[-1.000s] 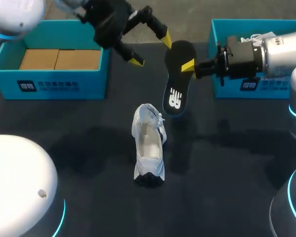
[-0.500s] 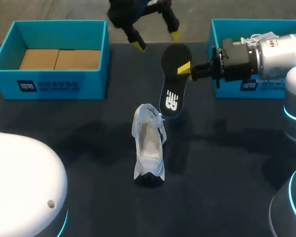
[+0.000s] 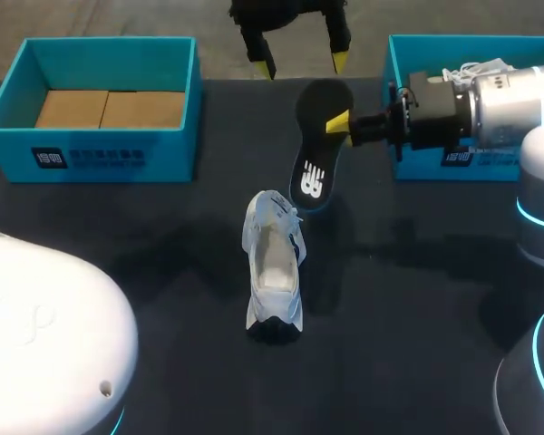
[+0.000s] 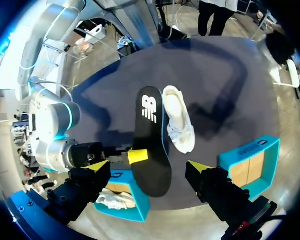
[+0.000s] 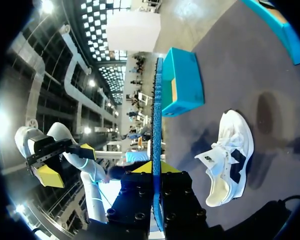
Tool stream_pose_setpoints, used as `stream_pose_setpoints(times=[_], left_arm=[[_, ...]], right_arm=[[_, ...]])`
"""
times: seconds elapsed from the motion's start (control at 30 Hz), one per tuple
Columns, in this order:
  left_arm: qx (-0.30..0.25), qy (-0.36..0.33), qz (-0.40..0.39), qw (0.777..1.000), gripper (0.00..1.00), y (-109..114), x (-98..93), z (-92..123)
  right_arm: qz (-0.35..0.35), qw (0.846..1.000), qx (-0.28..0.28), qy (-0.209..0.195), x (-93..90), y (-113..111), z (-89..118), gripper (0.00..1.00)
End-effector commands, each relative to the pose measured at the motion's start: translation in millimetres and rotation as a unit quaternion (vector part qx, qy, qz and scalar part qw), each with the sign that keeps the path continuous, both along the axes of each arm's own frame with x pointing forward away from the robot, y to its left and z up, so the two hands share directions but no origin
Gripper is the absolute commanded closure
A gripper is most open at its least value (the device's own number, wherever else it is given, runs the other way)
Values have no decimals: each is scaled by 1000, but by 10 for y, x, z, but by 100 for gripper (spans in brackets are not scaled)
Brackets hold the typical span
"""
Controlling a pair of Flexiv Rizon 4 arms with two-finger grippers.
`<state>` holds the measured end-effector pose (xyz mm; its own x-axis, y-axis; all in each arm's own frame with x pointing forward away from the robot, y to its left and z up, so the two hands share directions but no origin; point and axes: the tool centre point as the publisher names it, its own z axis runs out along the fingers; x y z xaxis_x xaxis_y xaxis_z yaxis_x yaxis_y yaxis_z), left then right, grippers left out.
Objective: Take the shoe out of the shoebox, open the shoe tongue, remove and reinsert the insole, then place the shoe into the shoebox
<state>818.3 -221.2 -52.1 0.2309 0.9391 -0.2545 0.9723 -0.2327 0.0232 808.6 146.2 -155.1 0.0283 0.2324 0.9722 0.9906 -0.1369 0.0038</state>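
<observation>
Pinched between the fingers of the right gripper (image 3: 338,124): the black insole (image 3: 314,154), taken at one long edge near its far end, logo end free and nearest the shoe. From the right wrist, seen edge-on, a yellow tip on either face.

Nearer the robot and lower, on the table (image 3: 163,272): the white shoe (image 3: 274,267), upright on its sole, mouth open upward, well apart from the left shoebox (image 3: 100,41) and the right shoebox (image 3: 435,41). Long axis near-to-far, roughly in line with that of the insole, slightly skewed. Dark end toward the robot, laces toward the insole. Close to the insole's logo end from above; height of the gap not readable.

Right arm plainly the nearer, entering level from the right across the right shoebox.

Beyond the insole, at the table's far edge: the left gripper (image 3: 296,56), pointing down, fingers spread wide, holding nothing.

Judged next: lowering and tipping of the insole's free end into the shoe's mouth, with the left arm available for steadying the shoe.
</observation>
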Motion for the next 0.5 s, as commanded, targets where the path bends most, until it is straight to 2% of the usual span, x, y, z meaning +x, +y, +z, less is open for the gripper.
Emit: stream_pose_setpoints(times=[0.03, 0.5], left_arm=[[47, -6, 2, 999, 0, -79, 38, -29], [44, -16, 7, 999, 0, -102, 59, -72]], right_arm=[[-1, 1000, 0, 0, -22, -39, 0, 100], [2, 1000, 6, -2, -19, -90, 11, 100]])
